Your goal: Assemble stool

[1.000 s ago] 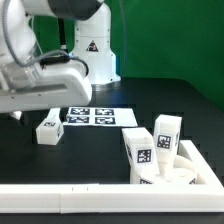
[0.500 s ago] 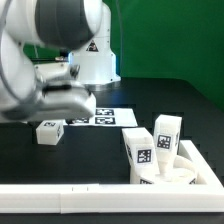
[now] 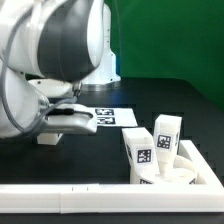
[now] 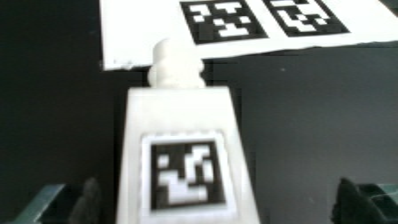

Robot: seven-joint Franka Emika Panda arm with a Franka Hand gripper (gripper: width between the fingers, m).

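A loose stool leg is seen lying on the black worktop, just beside the marker board. The fingers are spread wide at either side of it, untouching. The seat with two legs stands at the exterior view's right.

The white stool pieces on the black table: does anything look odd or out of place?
One stubby white tagged leg lies flat on its side near the marker board, apart from the round white seat, where two legs stand upright. The claw is above it. Nothing looks broken.
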